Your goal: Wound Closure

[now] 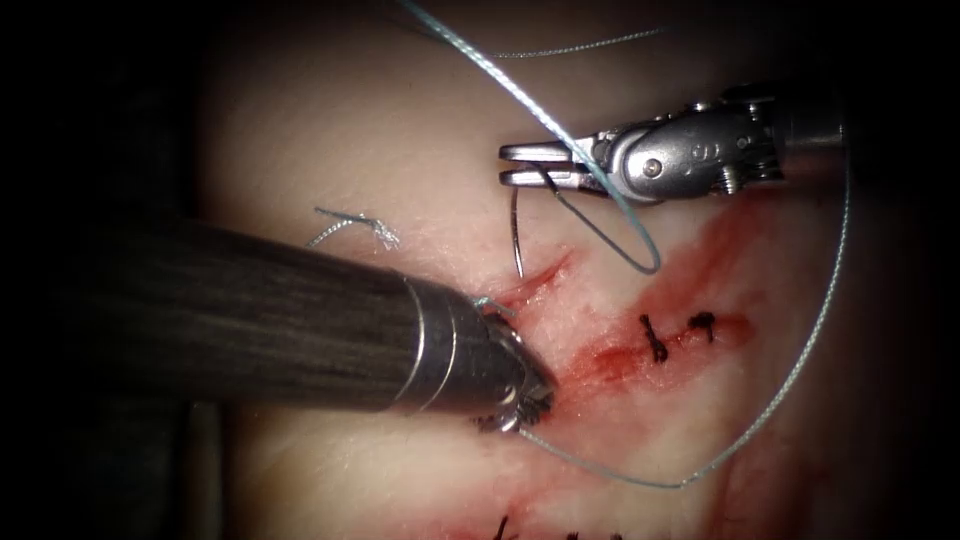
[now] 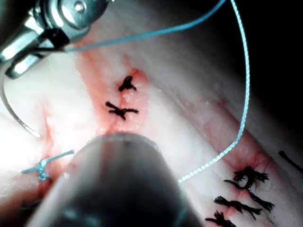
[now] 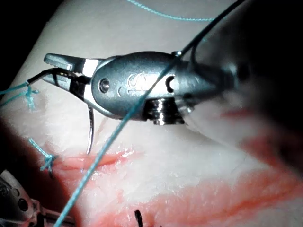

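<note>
My right tool (image 1: 505, 165) hovers over the tissue (image 1: 350, 120) to the upper right of the cut (image 1: 600, 360), shut on the curved needle (image 1: 515, 230) near its tail. The needle hangs down from the jaws, its point free just above the cut's upper left end, not in the tissue. The needle (image 2: 12, 111) and the right tool (image 3: 47, 68) also appear in the wrist views. Pale blue thread (image 1: 790, 380) drapes over the right tool and arcs round the right side down to my left tool (image 1: 520, 410). The left tool sits at the cut's left edge, shut on the thread.
Two black stitches (image 1: 655, 340) cross the cut to the right of the left tool. A blue knot (image 1: 490, 305) lies by the left tool's wrist, and a frayed thread end (image 1: 350, 225) rests on the tissue to the left. More black stitches (image 2: 246, 179) line a second cut.
</note>
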Tool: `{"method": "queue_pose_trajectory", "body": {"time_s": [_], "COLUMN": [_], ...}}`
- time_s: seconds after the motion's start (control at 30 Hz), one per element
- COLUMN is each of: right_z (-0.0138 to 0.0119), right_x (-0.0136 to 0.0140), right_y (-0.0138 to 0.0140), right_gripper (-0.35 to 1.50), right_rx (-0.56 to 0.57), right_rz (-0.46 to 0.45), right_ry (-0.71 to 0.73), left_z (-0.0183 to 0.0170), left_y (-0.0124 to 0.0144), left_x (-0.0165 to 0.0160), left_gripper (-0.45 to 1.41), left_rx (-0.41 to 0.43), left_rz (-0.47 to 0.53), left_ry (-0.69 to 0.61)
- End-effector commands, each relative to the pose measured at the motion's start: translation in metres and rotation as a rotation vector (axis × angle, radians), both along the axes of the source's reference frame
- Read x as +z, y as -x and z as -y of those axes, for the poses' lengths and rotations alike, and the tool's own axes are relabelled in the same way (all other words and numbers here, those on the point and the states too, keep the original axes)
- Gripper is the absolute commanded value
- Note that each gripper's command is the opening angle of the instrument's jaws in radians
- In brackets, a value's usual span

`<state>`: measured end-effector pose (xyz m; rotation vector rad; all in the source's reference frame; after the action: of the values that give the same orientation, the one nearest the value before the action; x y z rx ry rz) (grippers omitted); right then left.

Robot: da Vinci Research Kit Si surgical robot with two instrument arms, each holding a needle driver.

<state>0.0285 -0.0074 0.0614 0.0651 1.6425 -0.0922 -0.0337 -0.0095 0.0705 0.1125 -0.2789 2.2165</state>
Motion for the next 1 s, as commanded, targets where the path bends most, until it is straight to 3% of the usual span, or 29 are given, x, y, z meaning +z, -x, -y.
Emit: {"method": "queue_pose_trajectory", "body": {"time_s": [0.03, 0.13, 0.47, 0.73, 1.0], "right_z": [-0.0001, -0.0002, -0.0002, 0.0001, 0.0015], "right_x": [0.0002, 0.0003, 0.0005, 0.0012, 0.0026], "right_y": [-0.001, -0.0011, -0.0009, -0.0006, -0.0005], "right_gripper": [-0.35, -0.35, -0.35, -0.35, -0.35], "right_rx": [0.004, 0.001, -0.084, -0.174, -0.268], "right_rz": [0.006, 0.012, 0.169, 0.19, 0.249], "right_ry": [-0.033, -0.098, -0.301, -0.434, -0.691], "left_z": [0.0002, 0.0001, 0.0001, 0.0, -0.0006], "left_y": [0.0005, 0.0005, 0.0004, 0.0004, 0.0003], "left_x": [0.0005, 0.0005, 0.0005, 0.0004, 0.0], "left_gripper": [-0.37, -0.37, -0.32, -0.25, -0.05], "left_rx": [-0.001, -0.001, 0.003, 0.002, 0.01], "left_rz": [0.0, 0.0, 0.001, 0.001, 0.013], "left_ry": [0.0, 0.0, 0.0, -0.001, 0.004]}}
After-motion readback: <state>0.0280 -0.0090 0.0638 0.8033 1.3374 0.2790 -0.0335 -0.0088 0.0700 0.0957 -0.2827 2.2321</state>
